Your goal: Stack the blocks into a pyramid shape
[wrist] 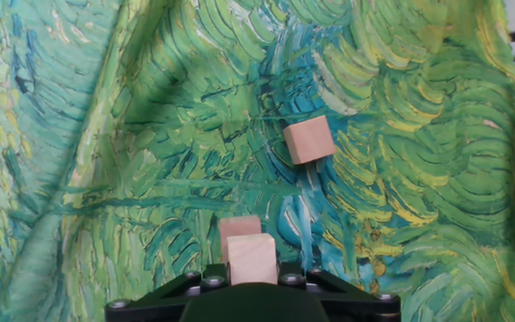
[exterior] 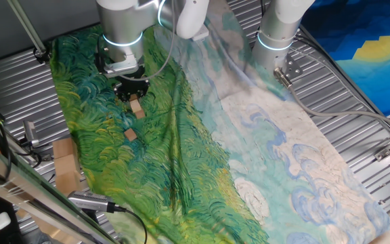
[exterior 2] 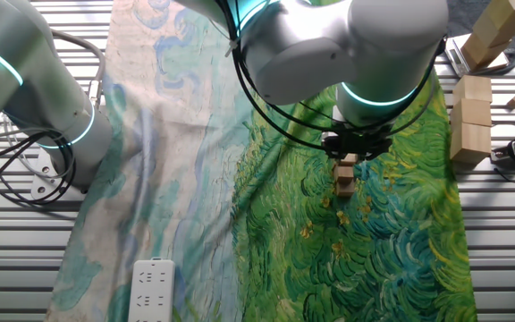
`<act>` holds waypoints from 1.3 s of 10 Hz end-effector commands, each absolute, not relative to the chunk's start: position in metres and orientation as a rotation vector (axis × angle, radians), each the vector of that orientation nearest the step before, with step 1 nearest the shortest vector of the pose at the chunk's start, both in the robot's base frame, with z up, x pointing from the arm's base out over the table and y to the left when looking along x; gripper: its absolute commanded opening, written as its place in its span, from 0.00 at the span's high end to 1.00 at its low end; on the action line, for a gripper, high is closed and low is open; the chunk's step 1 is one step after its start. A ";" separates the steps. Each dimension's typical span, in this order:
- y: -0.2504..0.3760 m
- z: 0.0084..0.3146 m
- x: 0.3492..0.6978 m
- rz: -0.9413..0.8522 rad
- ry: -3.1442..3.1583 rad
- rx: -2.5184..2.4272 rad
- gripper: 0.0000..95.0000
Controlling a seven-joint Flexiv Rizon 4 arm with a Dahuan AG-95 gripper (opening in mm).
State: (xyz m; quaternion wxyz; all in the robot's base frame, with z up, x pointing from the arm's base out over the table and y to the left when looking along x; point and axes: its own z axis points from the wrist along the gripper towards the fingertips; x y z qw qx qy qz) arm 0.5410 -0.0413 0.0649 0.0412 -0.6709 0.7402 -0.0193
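Nearest the hand camera, the black gripper (wrist: pixel 253 282) clamps a light wooden block (wrist: pixel 252 258) between its fingers, with a second block (wrist: pixel 239 227) directly below it on the green painted cloth (wrist: pixel 132 161). A third block (wrist: pixel 309 140) lies apart at about one o'clock, tilted, with open cloth all around it. In one fixed view the gripper (exterior: pixel 133 90) hangs vertically from the grey arm (exterior: pixel 122 27) over the cloth's far left part; the loose block (exterior: pixel 130 135) sits nearer the camera at six o'clock. Ribbed metal table (exterior: pixel 12 88) borders the cloth at nine o'clock. In the other fixed view, larger wooden blocks (exterior 2: pixel 470 125) stand beyond the cloth's edge at three o'clock.
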 end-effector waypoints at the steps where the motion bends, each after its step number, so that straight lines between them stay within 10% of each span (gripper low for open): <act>1: -0.042 0.064 0.541 -0.067 2.259 -2.058 1.00; 13: -0.041 0.060 0.541 -0.059 2.257 -2.056 0.80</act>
